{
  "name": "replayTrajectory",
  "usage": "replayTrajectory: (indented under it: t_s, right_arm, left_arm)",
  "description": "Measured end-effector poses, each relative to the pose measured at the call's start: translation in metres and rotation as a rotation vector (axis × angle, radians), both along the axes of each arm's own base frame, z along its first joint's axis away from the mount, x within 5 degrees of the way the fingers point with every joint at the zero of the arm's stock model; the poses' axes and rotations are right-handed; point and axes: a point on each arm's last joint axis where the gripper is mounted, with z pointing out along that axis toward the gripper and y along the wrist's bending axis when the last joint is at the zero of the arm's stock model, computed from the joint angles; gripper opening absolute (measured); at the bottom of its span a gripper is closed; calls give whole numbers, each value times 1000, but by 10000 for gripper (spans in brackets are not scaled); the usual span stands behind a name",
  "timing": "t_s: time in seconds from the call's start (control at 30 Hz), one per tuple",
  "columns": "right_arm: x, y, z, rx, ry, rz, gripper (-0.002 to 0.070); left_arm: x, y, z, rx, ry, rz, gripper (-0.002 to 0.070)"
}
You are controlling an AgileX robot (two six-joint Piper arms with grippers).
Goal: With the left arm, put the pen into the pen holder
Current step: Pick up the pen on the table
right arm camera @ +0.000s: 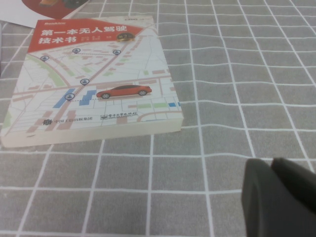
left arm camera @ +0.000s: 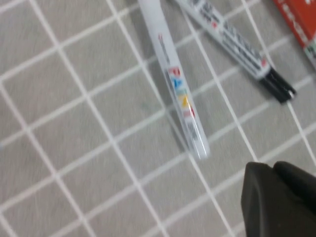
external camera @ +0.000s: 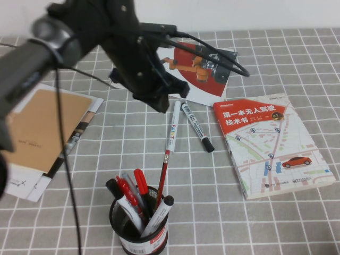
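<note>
The pen, a thick white marker with coloured lettering, lies flat on the checked cloth at mid-table. It also shows in the left wrist view. My left gripper hangs just above and to the left of the pen's far end, not touching it. In the left wrist view my left gripper is shut and empty. The black mesh pen holder stands at the front, holding several pens. My right gripper is out of the high view. It is shut and empty, low over the cloth beside the book.
A white marker with a black cap lies right beside the pen. A thin red pencil leans out of the holder. A map-cover book lies to the right, a magazine at the back, and a brown notebook at the left.
</note>
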Motion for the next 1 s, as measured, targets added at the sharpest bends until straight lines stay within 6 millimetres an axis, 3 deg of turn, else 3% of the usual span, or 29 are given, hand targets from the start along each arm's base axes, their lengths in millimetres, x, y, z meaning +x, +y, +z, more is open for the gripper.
replayTrajectory:
  t_s: [0.37,0.47,0.67,1.0]
  right_arm:
    - [0,0,0,0,0,0,-15]
    - [0,0,0,0,0,0,-15]
    - [0,0,0,0,0,0,-15]
    - [0,0,0,0,0,0,-15]
  left_arm:
    - [27,-39,-37,48,-21,-35,1]
    - [29,-42,-41,51,-21,-51,57]
    - [32,-43,-50,67,-8,-26,290]
    - [39,-41,-75,142,6,-11,331]
